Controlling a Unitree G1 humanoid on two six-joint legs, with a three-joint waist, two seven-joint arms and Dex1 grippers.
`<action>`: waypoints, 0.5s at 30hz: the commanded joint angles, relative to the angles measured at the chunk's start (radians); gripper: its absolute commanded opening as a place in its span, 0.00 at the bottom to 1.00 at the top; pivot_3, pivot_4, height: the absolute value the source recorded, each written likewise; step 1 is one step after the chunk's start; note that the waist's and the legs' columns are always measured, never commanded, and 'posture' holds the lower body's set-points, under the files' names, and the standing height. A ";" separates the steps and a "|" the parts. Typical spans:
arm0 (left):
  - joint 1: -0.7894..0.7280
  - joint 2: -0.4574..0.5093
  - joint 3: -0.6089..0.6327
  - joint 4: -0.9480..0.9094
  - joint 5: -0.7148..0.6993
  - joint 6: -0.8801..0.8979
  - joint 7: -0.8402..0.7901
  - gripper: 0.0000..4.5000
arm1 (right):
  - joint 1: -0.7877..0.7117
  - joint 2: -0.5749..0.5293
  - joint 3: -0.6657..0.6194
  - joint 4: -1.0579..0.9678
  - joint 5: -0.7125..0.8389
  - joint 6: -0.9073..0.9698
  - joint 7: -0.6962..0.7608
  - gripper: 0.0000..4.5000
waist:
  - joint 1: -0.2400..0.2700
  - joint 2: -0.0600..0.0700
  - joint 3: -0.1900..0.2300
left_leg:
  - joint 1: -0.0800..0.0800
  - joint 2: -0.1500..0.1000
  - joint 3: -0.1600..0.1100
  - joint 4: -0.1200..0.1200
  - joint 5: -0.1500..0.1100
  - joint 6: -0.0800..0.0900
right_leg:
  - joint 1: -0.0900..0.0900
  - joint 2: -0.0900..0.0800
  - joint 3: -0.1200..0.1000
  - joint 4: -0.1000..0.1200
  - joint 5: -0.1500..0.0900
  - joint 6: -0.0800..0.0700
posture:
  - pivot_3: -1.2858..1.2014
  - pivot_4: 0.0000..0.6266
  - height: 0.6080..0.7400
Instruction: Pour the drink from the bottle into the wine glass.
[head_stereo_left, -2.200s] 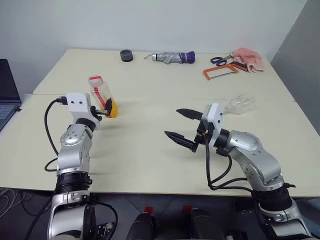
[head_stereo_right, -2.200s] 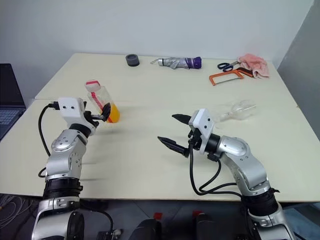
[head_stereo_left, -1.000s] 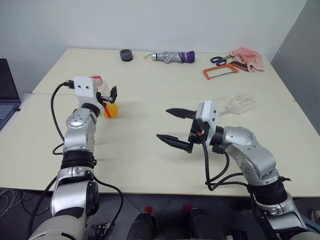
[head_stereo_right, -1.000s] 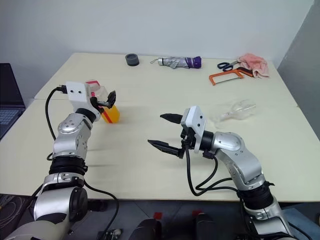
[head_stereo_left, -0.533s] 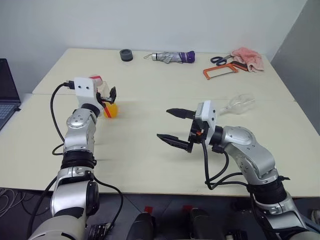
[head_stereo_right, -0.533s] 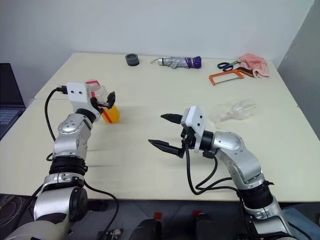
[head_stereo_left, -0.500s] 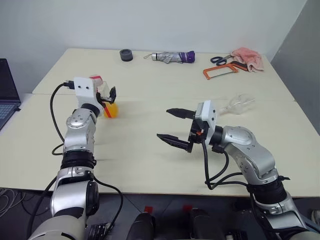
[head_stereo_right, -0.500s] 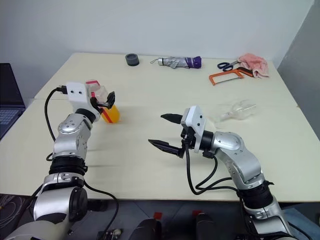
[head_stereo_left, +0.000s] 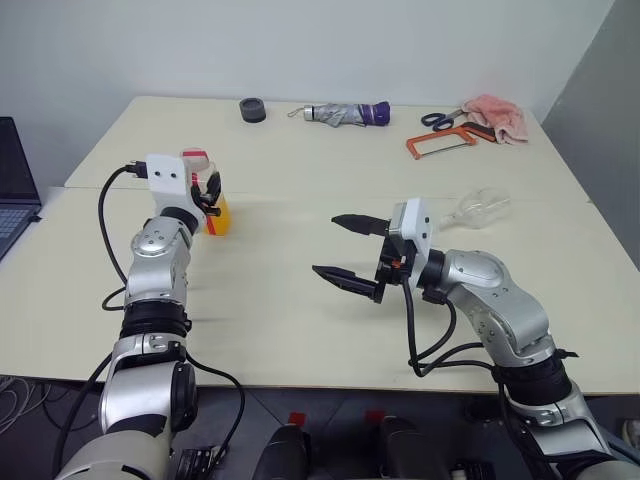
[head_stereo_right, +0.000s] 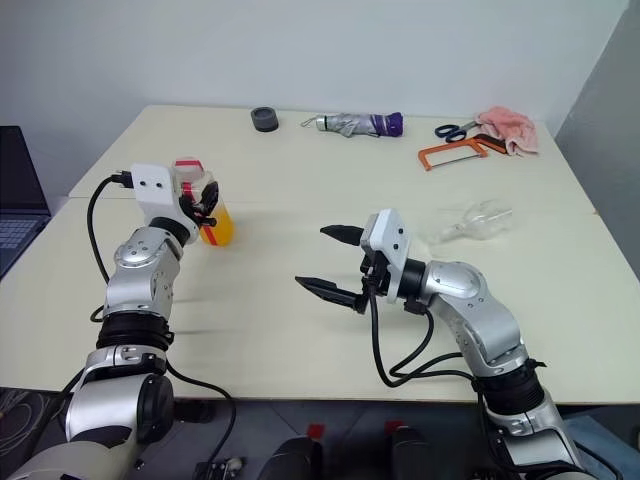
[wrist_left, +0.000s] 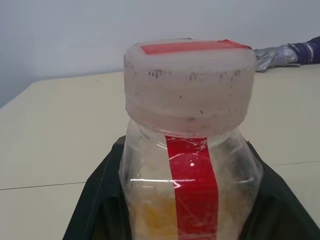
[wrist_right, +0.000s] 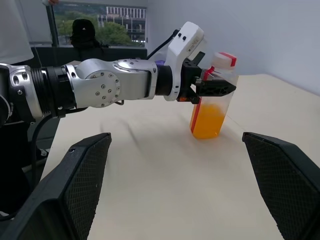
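The bottle (head_stereo_left: 207, 196), clear plastic with a red label strip and a pale red-topped cap, stands upright on the left of the table. The orange drink (head_stereo_left: 219, 216) fills its lower part. My left gripper (head_stereo_left: 212, 189) is shut on the bottle below the cap, and its black fingers (wrist_left: 95, 205) press both sides in the left wrist view. The wine glass (head_stereo_left: 479, 208) lies on its side at the right. In front of the glass, over mid-table, my right gripper (head_stereo_left: 340, 247) hovers open with nothing between its fingers, pointing left toward the bottle (wrist_right: 212, 102).
Along the far edge lie a black tape roll (head_stereo_left: 253, 110), a folded umbrella (head_stereo_left: 347, 115), scissors (head_stereo_left: 436, 120), an orange hacksaw (head_stereo_left: 440, 146) and a pink cloth (head_stereo_left: 495, 116). A laptop (head_stereo_left: 14, 190) sits off the left side. A seam runs across the table behind the bottle.
My left gripper's fingers have closed onto the bottle, which now stands straighter between them. Both arms have kept their places, and the right gripper stays open.
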 joint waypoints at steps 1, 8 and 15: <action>-0.004 0.001 0.011 -0.063 -0.027 -0.024 -0.020 0.43 | -0.020 0.002 -0.018 -0.025 0.005 -0.019 0.000 1.00 | 0.000 0.000 0.000 | 0.000 0.000 0.000 0.000 0.000 -0.001 | 0.000 0.000 0.000 0.000 0.000 0.000 | 0.52 0.24 1.00; 0.073 -0.059 -0.047 -0.252 -0.140 0.028 -0.231 0.43 | 0.027 -0.058 -0.090 -0.116 0.057 0.042 -0.023 1.00 | 0.001 0.000 0.000 | -0.002 0.001 -0.001 0.000 0.001 -0.002 | 0.000 -0.002 -0.001 0.000 0.000 0.000 | 0.52 0.24 1.00; 0.135 -0.127 -0.160 -0.447 -0.296 0.126 -0.519 0.43 | 0.081 -0.130 -0.208 -0.239 0.153 0.152 -0.087 1.00 | 0.002 0.000 0.000 | -0.003 0.000 -0.001 0.001 0.001 -0.002 | 0.000 -0.003 -0.001 -0.001 0.000 0.000 | 0.52 0.24 1.00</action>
